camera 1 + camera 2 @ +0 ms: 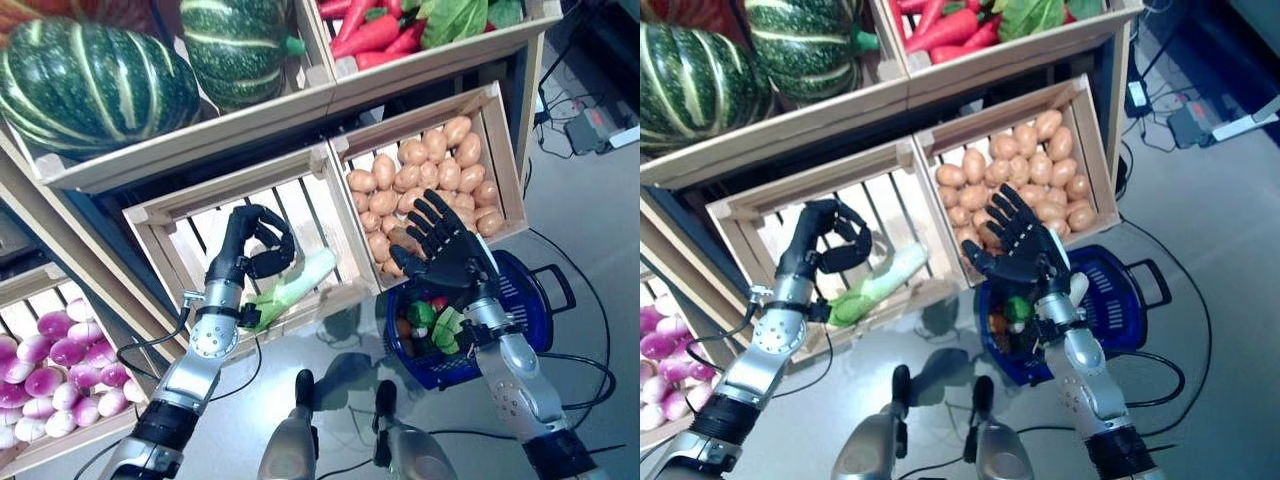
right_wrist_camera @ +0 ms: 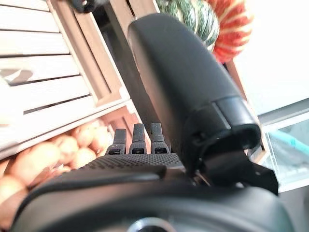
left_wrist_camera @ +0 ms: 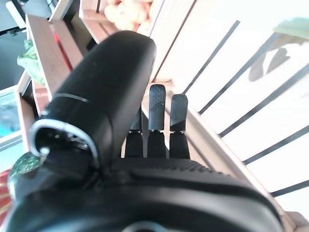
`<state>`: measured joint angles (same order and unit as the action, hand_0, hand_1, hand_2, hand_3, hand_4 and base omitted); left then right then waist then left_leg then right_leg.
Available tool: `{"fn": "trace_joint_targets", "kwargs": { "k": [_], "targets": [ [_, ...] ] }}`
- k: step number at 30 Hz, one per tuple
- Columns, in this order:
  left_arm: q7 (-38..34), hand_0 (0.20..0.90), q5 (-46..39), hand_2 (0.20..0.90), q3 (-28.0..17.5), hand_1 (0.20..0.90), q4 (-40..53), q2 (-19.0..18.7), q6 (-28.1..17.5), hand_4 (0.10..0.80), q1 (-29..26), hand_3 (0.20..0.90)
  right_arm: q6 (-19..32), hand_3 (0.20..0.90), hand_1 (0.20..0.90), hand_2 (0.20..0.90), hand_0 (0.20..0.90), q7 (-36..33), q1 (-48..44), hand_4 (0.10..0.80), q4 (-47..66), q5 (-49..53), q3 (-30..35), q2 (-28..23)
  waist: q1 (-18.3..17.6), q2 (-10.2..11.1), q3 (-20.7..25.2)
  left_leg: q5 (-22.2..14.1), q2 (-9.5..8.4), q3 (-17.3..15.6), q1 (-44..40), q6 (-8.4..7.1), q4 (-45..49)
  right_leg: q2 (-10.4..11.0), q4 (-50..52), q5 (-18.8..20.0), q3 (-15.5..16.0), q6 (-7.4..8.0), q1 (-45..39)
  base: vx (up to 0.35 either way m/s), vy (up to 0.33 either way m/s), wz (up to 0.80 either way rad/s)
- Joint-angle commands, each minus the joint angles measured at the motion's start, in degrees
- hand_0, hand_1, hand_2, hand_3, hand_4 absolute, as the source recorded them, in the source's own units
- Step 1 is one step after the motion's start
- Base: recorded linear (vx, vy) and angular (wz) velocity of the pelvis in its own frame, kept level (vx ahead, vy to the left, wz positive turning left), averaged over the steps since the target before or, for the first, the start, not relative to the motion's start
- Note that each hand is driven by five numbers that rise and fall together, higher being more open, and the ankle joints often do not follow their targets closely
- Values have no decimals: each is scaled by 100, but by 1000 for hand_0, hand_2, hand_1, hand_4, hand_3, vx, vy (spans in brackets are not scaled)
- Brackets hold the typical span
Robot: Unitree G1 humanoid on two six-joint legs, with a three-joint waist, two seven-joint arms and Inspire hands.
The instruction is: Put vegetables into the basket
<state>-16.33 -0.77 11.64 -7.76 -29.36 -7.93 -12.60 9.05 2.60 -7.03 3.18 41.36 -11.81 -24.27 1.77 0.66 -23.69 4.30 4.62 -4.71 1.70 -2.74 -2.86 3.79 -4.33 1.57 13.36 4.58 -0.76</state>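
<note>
Nearest, at about five o'clock on the floor, sits the blue basket (image 1: 520, 300) with a black handle, already holding some vegetables, green and red among them. The right robot hand (image 1: 450, 245) hangs over its far rim with fingers spread straight and grasping nothing, its fingertips reaching over the near edge of the potato crate (image 1: 505, 150). At about eight o'clock the left robot hand (image 1: 255, 240) is over the slatted wooden crate (image 1: 170, 235); its fingers are curled into a loose clench, and nothing shows inside them. Just beside that hand, toward the centre, a pale green leafy vegetable (image 1: 295, 285) lies against the crate's near wall, apart from the fingers as far as I can tell. Off at nine o'clock a lower crate holds purple and white turnips (image 1: 50, 370). Farther up, at eleven o'clock, striped green squashes (image 1: 90, 85) fill the upper shelf, and at one o'clock red peppers (image 1: 375, 30) lie with leafy greens (image 1: 455, 15).
</note>
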Motion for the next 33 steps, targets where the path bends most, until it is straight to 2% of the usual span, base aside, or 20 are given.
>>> {"fn": "trace_joint_targets", "kwargs": {
  "k": [1, 6, 9, 11, 12, 13, 14, 18, 23, 28, 31, 33],
  "targets": [
    [-127, 300, 72, 300, 118, 300, 199, -35, -233, 400, -42, 300, 309, 900, 900, 900, 900, 292, -65, 800, 663, 197, -90, -174, 7, 153, 944, -31, -25, 64, 121, -278, -76, 190, 78, 8, 143, 68, -125, 94, 2, 1],
    [-76, 300, 248, 300, 127, 300, 263, -65, -141, 400, 63, 300, 188, 900, 900, 900, 900, 100, 9, 800, 712, 161, -43, -173, 18, 118, 1036, -61, -18, 72, 19, -282, -137, 186, -14, 21, 150, 74, -213, 65, 5, 0],
    [-214, 300, 783, 300, 35, 300, 326, -197, 30, 400, 185, 300, 121, 900, 900, 900, 900, -42, 134, 800, 695, 155, 63, -197, -9, 99, 1025, -79, -14, 50, -7, -279, -135, 183, -3, 11, 132, 77, -204, 30, 10, 1],
    [-371, 300, 1287, 300, -121, 300, 433, -429, 189, 400, 253, 300, 67, 900, 900, 900, 900, -153, 209, 800, 697, 172, 200, -283, -41, 77, 955, -72, -10, 43, 24, -277, -126, 186, 24, 0, 101, 79, -150, -18, 11, -1],
    [-470, 373, 1420, 373, -223, 373, 511, -599, 300, 449, 294, 373, 48, 900, 900, 900, 900, -189, 249, 800, 690, 209, 273, -374, -64, 55, 889, -71, -17, 42, 62, -275, -103, 195, 52, -6, 81, 82, -98, -45, 31, -2],
    [-551, 815, 1472, 815, -319, 815, 576, -717, 365, 744, 334, 815, 32, 900, 900, 900, 900, -231, 294, 800, 695, 206, 326, -436, -74, 39, 839, -68, -18, 40, 89, -272, -92, 202, 66, -10, 75, 83, -64, -44, 29, -2],
    [-583, 900, 1537, 900, -368, 900, 608, -765, 426, 800, 363, 900, 15, 900, 900, 900, 900, -268, 317, 800, 699, 206, 346, -462, -80, 34, 819, -65, -18, 40, 101, -271, -91, 205, 72, -12, 73, 83, -49, 0, 0, 0],
    [-625, 900, 1613, 900, -720, 900, 864, -1033, 612, 800, 603, 900, 107, 900, 900, 900, 900, -273, 618, 800, 719, 184, 504, -542, -124, 3, 626, -81, -37, 40, 269, -267, 45, 216, 224, -81, 48, 71, 115, -56, 7, 0],
    [-430, 900, 1752, 900, -784, 900, 856, -1163, 917, 800, 671, 900, 224, 900, 900, 900, 900, -215, 744, 800, 615, 307, 612, -660, -184, -19, 413, -49, -14, 19, 488, -294, 222, 235, 391, -134, 26, 61, 298, -53, -6, 1],
    [-370, 900, 1929, 900, -452, 900, 500, -1370, 1401, 800, 272, 900, 312, 900, 900, 900, 900, -333, 522, 800, 524, 449, 503, -836, -276, -8, 28, -13, 31, -21, 909, -349, 586, 193, 694, -249, -51, 11, 598, -86, -14, -2],
    [-472, 900, 1900, 900, -194, 900, 243, -1464, 1567, 800, -11, 900, 380, 900, 900, 900, 900, -410, 432, 800, 456, 467, 401, -891, -333, 39, -176, -8, 79, -70, 1140, -364, 812, 164, 819, -288, -114, -11, 734, -69, -30, -6],
    [-543, 900, 1817, 900, -68, 900, -26, -1512, 1520, 800, -132, 900, 454, 900, 900, 900, 900, -417, 410, 800, 369, 494, 345, -900, -371, 67, -294, 5, 116, -81, 1308, -374, 971, 136, 919, -300, -158, -27, 843, -66, -32, -8]
  ]
}}
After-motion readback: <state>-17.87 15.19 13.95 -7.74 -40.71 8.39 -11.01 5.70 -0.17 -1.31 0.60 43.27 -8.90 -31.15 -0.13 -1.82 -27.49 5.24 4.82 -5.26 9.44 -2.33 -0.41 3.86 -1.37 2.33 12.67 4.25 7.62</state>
